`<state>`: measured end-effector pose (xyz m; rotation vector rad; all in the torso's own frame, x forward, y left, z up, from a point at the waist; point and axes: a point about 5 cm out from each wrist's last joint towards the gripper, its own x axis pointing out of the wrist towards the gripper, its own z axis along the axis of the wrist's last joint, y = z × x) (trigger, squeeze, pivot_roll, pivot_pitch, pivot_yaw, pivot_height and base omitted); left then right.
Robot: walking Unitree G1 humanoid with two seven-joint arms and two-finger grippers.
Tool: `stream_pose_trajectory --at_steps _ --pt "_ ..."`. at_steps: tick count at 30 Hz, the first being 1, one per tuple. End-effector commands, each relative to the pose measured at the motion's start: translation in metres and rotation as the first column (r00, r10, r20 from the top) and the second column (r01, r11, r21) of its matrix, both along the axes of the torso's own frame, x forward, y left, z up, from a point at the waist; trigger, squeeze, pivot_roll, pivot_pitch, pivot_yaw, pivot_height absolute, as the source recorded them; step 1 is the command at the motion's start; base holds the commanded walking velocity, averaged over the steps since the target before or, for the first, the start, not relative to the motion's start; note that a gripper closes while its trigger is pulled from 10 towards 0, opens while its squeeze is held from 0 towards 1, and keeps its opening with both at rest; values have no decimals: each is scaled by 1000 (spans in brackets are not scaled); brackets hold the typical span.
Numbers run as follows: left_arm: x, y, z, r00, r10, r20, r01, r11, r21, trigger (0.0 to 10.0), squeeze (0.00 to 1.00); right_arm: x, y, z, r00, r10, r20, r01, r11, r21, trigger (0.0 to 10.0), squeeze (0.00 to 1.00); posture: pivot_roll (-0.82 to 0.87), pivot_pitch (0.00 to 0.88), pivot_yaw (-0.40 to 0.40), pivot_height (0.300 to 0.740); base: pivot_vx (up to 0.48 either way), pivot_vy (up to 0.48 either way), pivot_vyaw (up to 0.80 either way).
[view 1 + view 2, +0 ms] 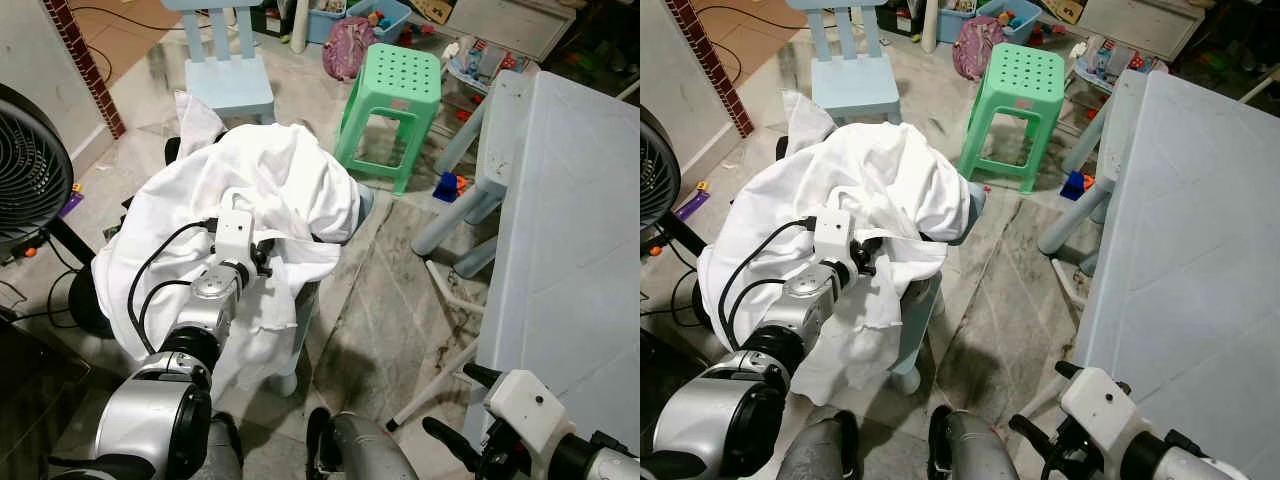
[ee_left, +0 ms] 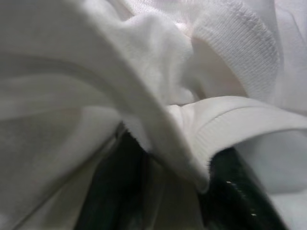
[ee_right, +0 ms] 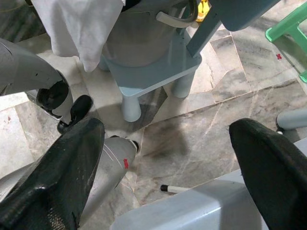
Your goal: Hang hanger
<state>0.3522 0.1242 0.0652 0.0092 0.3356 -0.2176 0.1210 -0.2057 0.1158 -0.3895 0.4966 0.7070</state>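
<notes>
A white garment [image 1: 250, 190] lies heaped over a bucket on a small pale blue chair [image 3: 158, 67], leaving part of the seat and back bare and hanging down toward the marble floor [image 1: 390, 290]. The left gripper [image 1: 268, 252] reaches into the middle of this heap, its tip buried among the folds; in the left wrist view its 2 black fingers [image 2: 115, 191] sit with white cloth and a ribbed hem bunched between them, but they stand apart and are not pinching the garment. The hanger itself cannot be made out; a dark edge shows under the cloth just beside the left gripper, but what it is cannot be told. The right gripper [image 3: 168, 163] hangs high beside a light grey table [image 1: 570, 220], well apart from the garment, its 2 fingers spread wide over the floor. Behind the heap stand a green stool [image 1: 392, 100] and a second pale blue chair [image 1: 225, 60], and a black fan [image 1: 30, 170] stands at the robot's left.
</notes>
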Motion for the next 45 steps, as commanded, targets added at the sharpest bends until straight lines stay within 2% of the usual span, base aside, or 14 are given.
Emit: stream_pose_trajectory --at_steps 1,8,14,21,27,31,35,39,40,41,42,43,44,45 --pt "-3 -8 -4 999 -36 -27 36 999 -9 0 0 -3 -1 -4 1000 0 -27 0 1000 -8 10000 0 -297 216 -121 740 0 0 0" --pt "-2 -7 -4 999 -39 -20 39 999 -4 0 0 0 -1 -6 1000 1 -23 -1 1000 -7 10000 0 -291 207 -118 740 0 0 0" --pt "0 1 1 1000 1 25 -2 1000 24 0 0 6 2 -9 1000 7 -7 -7 1000 -4 10000 0 -280 182 -108 740 0 0 0" --pt "2 2 12 988 54 143 -59 998 34 0 0 25 6 -14 999 6 43 -6 1000 10 10000 0 -227 120 -84 740 0 0 0" --pt "0 4 33 955 79 285 -92 995 31 0 0 51 21 -23 994 29 101 -33 999 39 10000 0 -154 56 -65 740 0 0 0" --pt "-10 9 38 948 103 301 -111 994 10 0 0 62 27 -26 992 25 126 -32 998 55 10000 0 -115 24 -57 740 0 0 0" --pt "-35 15 41 945 143 293 -139 990 -36 0 0 76 33 -32 989 18 148 -29 997 73 10000 0 -43 0 -51 740 0 0 0" --pt "-41 16 41 945 159 286 -152 987 -49 0 0 79 35 -34 989 17 149 -28 997 75 10000 0 -25 0 -48 740 0 0 0" --pt "-47 18 42 944 175 280 -167 984 -55 0 0 82 36 -35 988 17 153 -29 997 78 10000 0 -25 0 -48 740 0 0 0" --pt "-56 21 39 946 189 263 -182 982 -53 0 0 85 39 -38 987 18 157 -32 996 83 10000 0 5 0 -43 740 0 0 0" --pt "-70 29 26 956 212 204 -210 977 -35 0 0 89 43 -40 986 29 162 -43 996 84 10000 0 21 0 -41 740 0 0 0" --pt "-70 29 26 956 212 204 -210 977 -35 0 0 89 43 -40 986 29 162 -43 996 84 10000 0 21 0 -41 740 0 0 0" --pt "-81 34 17 961 228 158 -228 973 -18 0 0 91 46 -42 985 38 168 -53 995 84 10000 0 23 0 -40 740 0 0 0" --pt "-81 34 17 961 228 158 -228 973 -18 0 0 91 46 -42 985 38 168 -53 995 84 10000 0 23 0 -40 740 0 0 0"
